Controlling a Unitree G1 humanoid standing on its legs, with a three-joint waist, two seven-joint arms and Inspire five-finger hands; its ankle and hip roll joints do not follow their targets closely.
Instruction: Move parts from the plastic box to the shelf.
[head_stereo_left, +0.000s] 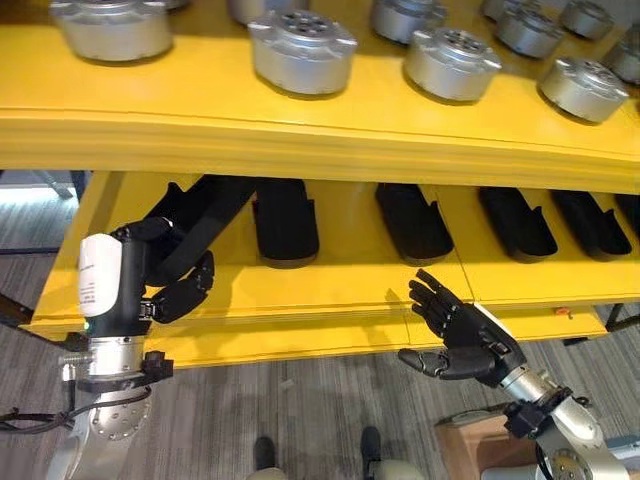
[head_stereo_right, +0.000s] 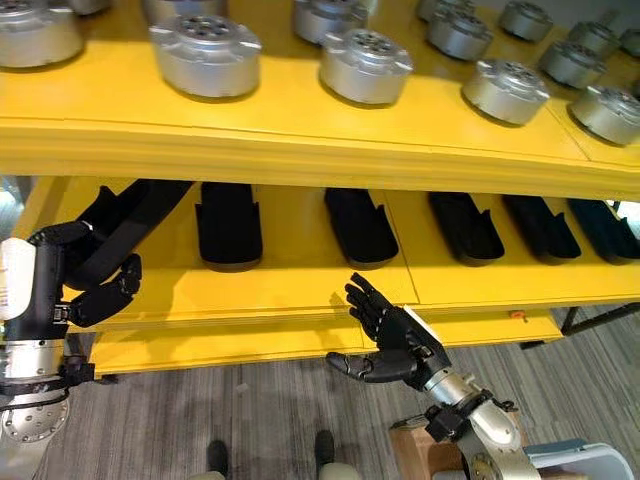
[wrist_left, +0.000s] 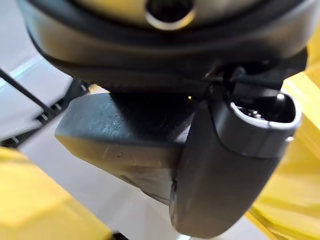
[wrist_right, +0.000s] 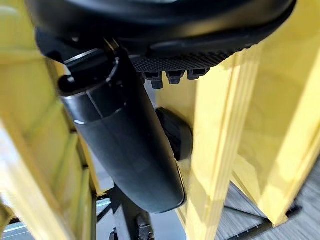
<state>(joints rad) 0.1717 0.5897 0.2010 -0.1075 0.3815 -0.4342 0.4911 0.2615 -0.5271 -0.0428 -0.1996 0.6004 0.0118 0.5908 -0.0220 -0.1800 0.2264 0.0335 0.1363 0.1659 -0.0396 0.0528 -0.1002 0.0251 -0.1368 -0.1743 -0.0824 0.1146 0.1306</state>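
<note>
— Where are your parts?
— Round silver metal parts (head_stereo_left: 302, 50) sit on the yellow shelf (head_stereo_left: 330, 135), at twelve o'clock.
— Your hands?
— Left hand (head_stereo_left: 180, 285) curled round a long black part; right hand (head_stereo_left: 455, 335) spread, empty.

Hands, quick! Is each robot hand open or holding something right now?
Left hand: fingers curled round a long black part at the lower shelf.
Right hand: open, fingers spread, holding nothing.

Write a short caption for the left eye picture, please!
Left hand grips a black part at the yellow shelf; right hand open.
</note>
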